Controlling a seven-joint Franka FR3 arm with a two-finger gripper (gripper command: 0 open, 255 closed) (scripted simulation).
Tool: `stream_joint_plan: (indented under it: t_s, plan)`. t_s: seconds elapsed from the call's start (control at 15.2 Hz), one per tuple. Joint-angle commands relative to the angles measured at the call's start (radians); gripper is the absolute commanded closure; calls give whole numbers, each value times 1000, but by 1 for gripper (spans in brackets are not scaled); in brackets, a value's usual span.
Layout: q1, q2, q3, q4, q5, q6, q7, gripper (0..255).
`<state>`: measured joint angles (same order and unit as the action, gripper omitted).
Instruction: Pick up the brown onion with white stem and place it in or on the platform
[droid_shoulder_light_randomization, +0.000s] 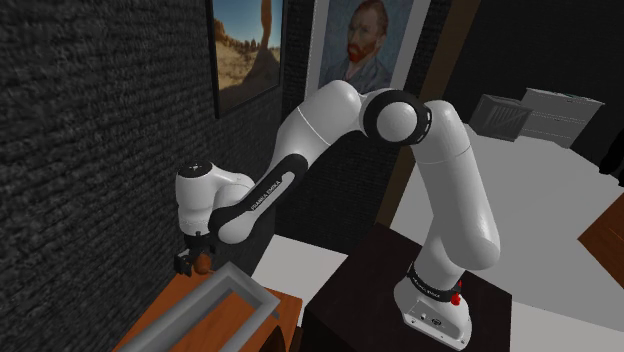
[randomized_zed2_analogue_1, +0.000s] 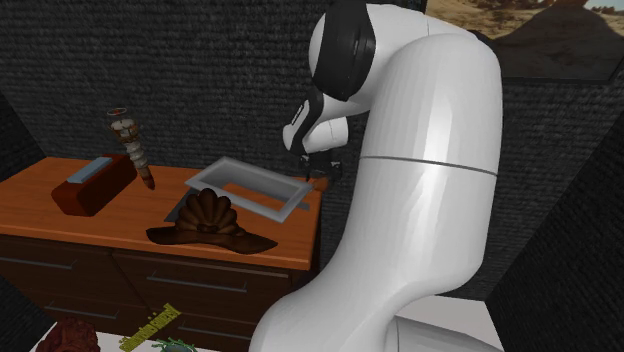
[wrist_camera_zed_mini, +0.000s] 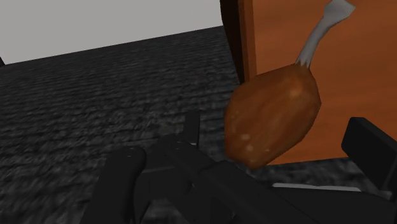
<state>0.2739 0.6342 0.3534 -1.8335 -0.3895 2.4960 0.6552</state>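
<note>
The brown onion (wrist_camera_zed_mini: 273, 118) with its pale stem (wrist_camera_zed_mini: 321, 32) sits at the corner of the orange wooden table (wrist_camera_zed_mini: 286, 38), between the fingers of my black gripper (wrist_camera_zed_mini: 273, 140). The fingers (wrist_camera_zed_mini: 372, 153) stand apart on either side of it, with a gap showing on each side. In the shoulder view the gripper (droid_shoulder_light_randomization: 192, 263) hangs low at the table's far edge with the onion (droid_shoulder_light_randomization: 204, 263) beside it. The platform, a shallow grey tray (droid_shoulder_light_randomization: 215, 300), lies just in front of it on the table. In the second exterior view the gripper (randomized_zed2_analogue_1: 317, 172) is at the tray's (randomized_zed2_analogue_1: 262, 170) far right corner.
On the table (randomized_zed2_analogue_1: 120, 225) lie a brown ribbed hat-like object (randomized_zed2_analogue_1: 208, 222) beside the tray, a dark brown box (randomized_zed2_analogue_1: 95, 185) and a tilted slender bottle-like object (randomized_zed2_analogue_1: 132, 148). A dark brick wall (droid_shoulder_light_randomization: 100, 120) rises right behind the table. The stand (droid_shoulder_light_randomization: 400, 300) is close by.
</note>
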Motion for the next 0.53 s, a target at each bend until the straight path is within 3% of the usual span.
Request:
stream_joint_plan:
  t_s: [0.0, 0.46]
  plan:
    - [5, 12, -5, 4, -6, 9, 4, 0]
    - [5, 12, -5, 4, -6, 9, 4, 0]
